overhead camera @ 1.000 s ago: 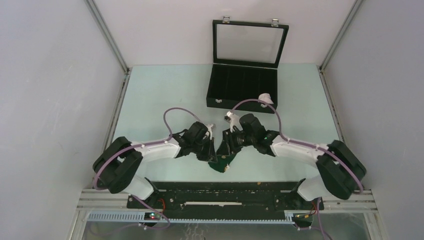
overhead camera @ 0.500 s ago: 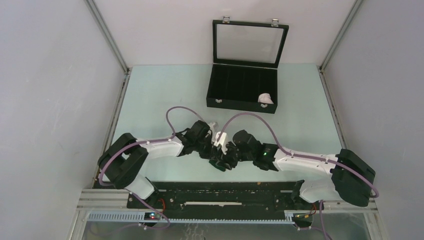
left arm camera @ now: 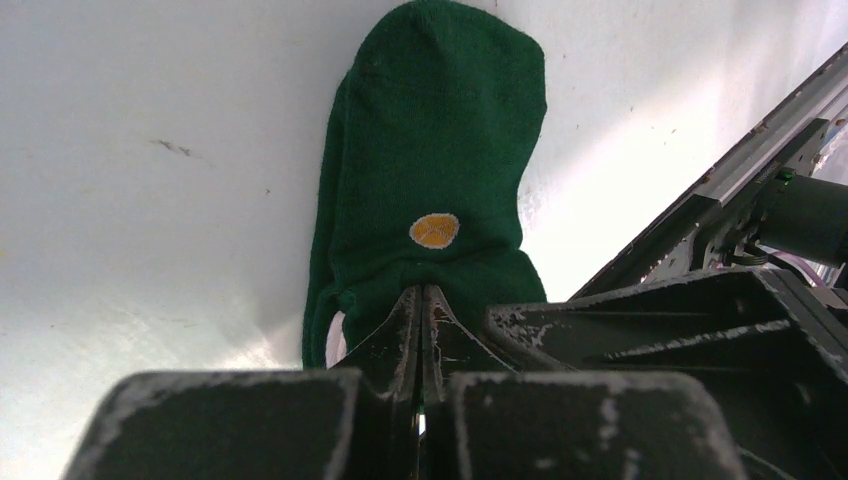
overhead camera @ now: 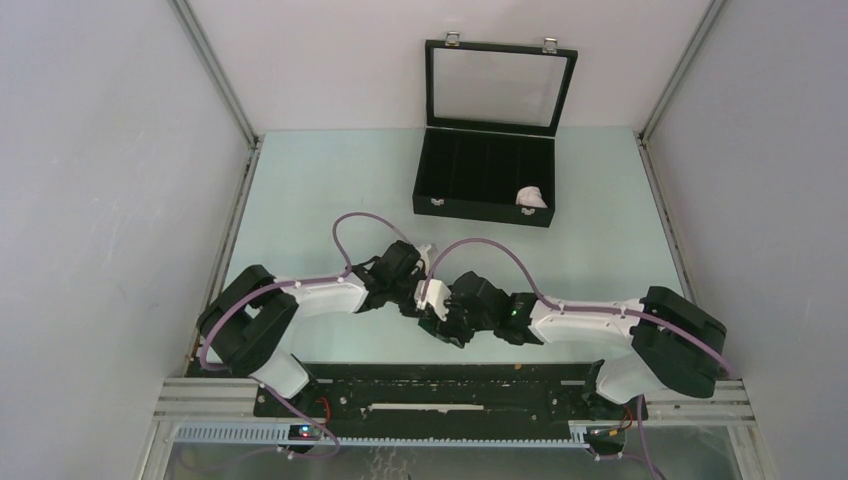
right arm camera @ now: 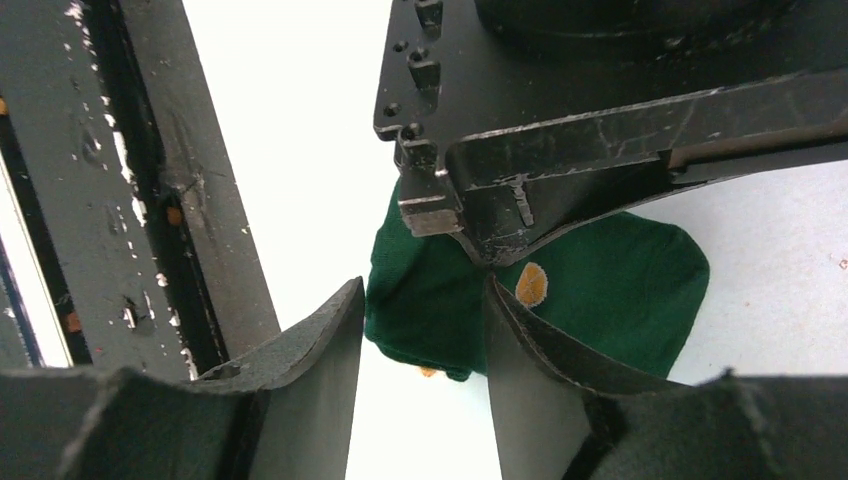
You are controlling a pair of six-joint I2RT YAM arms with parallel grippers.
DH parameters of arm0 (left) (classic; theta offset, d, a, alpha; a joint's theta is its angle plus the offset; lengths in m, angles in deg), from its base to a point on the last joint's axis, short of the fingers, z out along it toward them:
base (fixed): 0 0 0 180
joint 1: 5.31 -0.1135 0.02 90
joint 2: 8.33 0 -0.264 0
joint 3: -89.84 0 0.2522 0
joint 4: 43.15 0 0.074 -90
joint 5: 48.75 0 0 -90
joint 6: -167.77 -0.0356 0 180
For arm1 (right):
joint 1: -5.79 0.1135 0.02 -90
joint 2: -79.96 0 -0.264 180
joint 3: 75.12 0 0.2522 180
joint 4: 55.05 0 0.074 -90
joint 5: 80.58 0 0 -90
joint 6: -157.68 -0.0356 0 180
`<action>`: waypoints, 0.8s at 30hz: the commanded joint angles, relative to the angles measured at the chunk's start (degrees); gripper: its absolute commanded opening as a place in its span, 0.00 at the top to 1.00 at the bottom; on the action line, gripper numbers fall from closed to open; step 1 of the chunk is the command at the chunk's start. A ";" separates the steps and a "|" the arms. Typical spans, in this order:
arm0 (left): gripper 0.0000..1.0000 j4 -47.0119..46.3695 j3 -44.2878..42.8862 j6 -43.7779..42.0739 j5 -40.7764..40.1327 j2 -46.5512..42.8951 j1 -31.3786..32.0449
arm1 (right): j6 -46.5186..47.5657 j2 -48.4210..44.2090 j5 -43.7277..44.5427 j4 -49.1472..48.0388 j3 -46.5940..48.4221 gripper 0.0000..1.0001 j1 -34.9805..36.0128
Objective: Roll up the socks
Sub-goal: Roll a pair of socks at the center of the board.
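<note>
1. Green sock (left arm camera: pixel 430 180), marked with a tan dot, is laid flat on the pale counter (overhead camera: pixel 330 190), close to its near edge. From above it is almost wholly hidden under the two wrists, which meet there.
2. The left fingers (left arm camera: pixel 400 335) are clenched tight together, and a fold at the nearer end of the sock seems to be pinched at their tips.
3. The right fingers (right arm camera: pixel 315 345) are spread apart and nothing is held by them. The edge of the sock is seen through the gap between them, with the left arm's tip just above it.
4. The roll is judged to be only at its beginning. The pinched end should be turned over tightly toward the rounded far end, and the fabric should be kept straight so that no slanted roll is made.
5. The loose side should be pressed or caught by the right fingers, so that the sock is not dragged along.
6. Very little room is left between the two arms, so a knock must be avoided. The black rail (right arm camera: pixel 150 180) is also near.
7. The counter is smooth with a few small marks, so sliding of the sock is to be expected.
8. Plain grey walls are set on three sides. At the far side a black case (overhead camera: pixel 480 212) is placed with its lid (overhead camera: pixel 497 85) raised. A small white bundle (overhead camera: pixel 531 196) is seen in its right end; whether it is the other sock cannot be told.
</note>
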 commanded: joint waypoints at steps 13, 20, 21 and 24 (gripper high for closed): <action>1.00 5.26 1.32 -1.95 -4.62 3.11 0.84 | -0.75 7.03 5.53 0.81 1.50 0.55 1.99; 1.00 6.85 1.24 -1.19 -6.16 -1.25 0.76 | -1.88 9.22 5.05 4.56 2.74 0.92 1.75; 1.00 7.07 1.25 -0.97 -6.71 -2.28 0.71 | -2.10 9.25 4.48 4.68 2.76 0.96 1.60; 0.98 7.99 1.43 -0.27 -8.50 -6.02 0.01 | -2.87 8.97 2.15 5.00 2.76 1.00 1.08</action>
